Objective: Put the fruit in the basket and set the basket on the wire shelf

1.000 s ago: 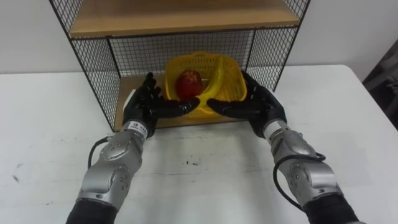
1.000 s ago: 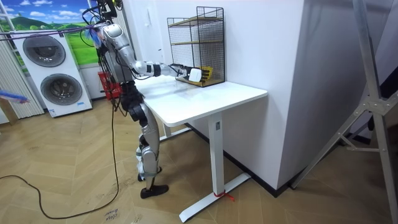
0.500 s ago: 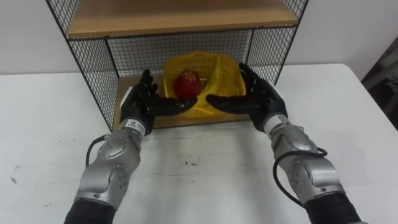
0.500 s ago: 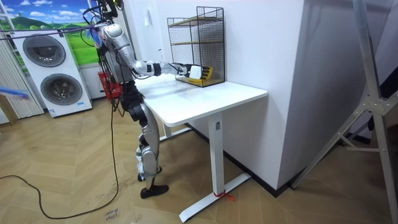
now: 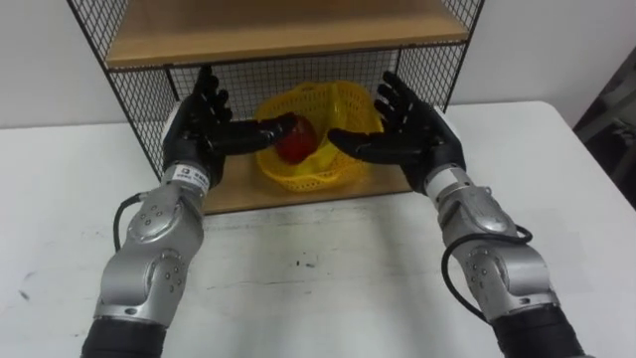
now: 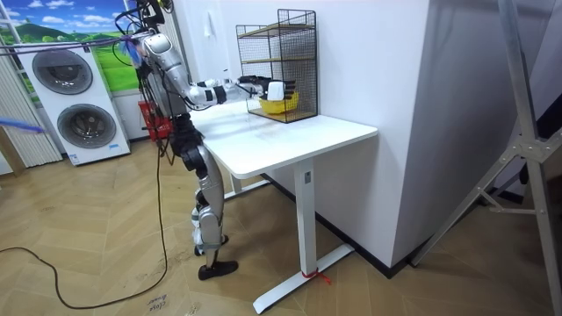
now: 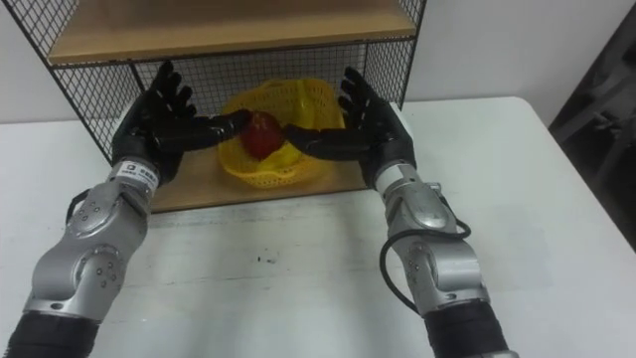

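Observation:
A yellow mesh basket [image 5: 333,164] rests on the bottom board of the black wire shelf [image 5: 139,94], with a red fruit [image 5: 295,146] inside it. My left hand [image 5: 194,124] is open to the left of the basket, its thumb reaching in front of the fruit. My right hand [image 5: 412,129] is open at the basket's right, thumb pointing inward over the rim. Neither hand grips the basket. In the room view the robot stands at the white table [image 6: 290,136] with both arms stretched toward the shelf [image 6: 277,53].
The shelf's wooden bottom board [image 5: 298,194] juts toward me at the table's back edge. An upper wooden board [image 5: 278,30] hangs just above my hands. White tabletop [image 5: 318,278] spreads in front. Washing machines [image 6: 75,114] stand behind the robot.
Both hands have lifted off the basket's sides and spread wider with straight fingers. The basket, tilted before, now sits level on the bottom board.

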